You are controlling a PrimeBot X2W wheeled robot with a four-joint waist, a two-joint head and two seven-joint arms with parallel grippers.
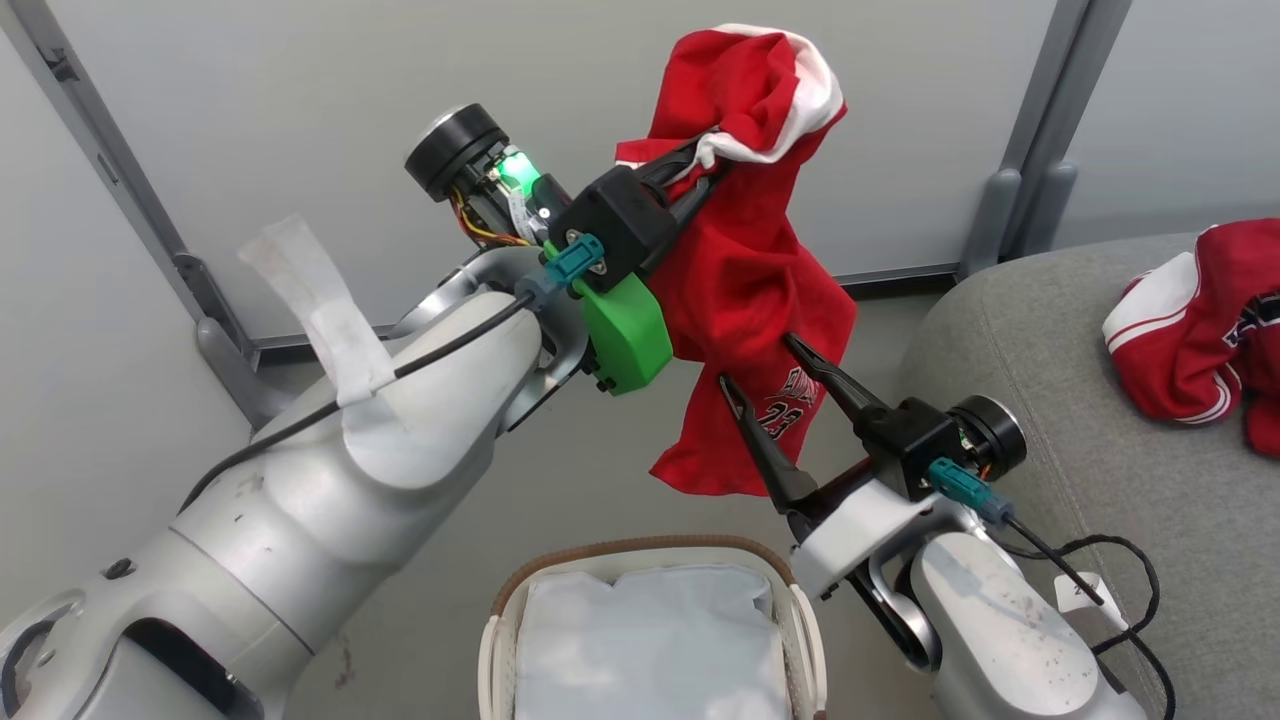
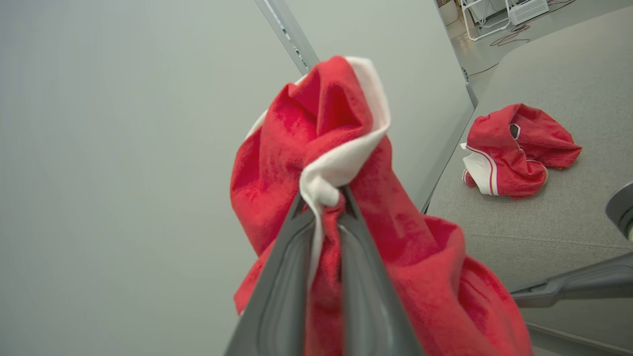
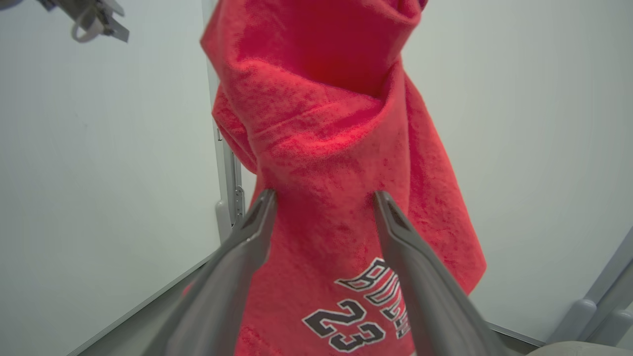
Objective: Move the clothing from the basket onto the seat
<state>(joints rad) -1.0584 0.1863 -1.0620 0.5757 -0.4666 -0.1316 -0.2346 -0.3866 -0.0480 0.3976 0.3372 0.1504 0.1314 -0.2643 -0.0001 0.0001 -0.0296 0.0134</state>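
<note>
A red garment (image 1: 745,270) with white trim and dark "23" lettering hangs in the air above the basket (image 1: 640,548), whose white liner (image 1: 650,640) shows inside. My left gripper (image 1: 712,155) is shut on the garment's white-trimmed top, seen close up in the left wrist view as the gripper (image 2: 321,198) pinching the cloth (image 2: 316,123). My right gripper (image 1: 758,362) stands open around the hanging lower part; in the right wrist view its fingers (image 3: 324,195) flank the cloth (image 3: 326,123). Another red garment (image 1: 1200,330) (image 2: 514,148) lies crumpled on the grey seat (image 1: 1050,420) (image 2: 544,207).
A pale wall with grey metal posts (image 1: 1020,200) stands right behind the hanging garment. The seat's rounded edge lies just right of my right arm, and a black cable (image 1: 1120,570) loops over the cushion beside it.
</note>
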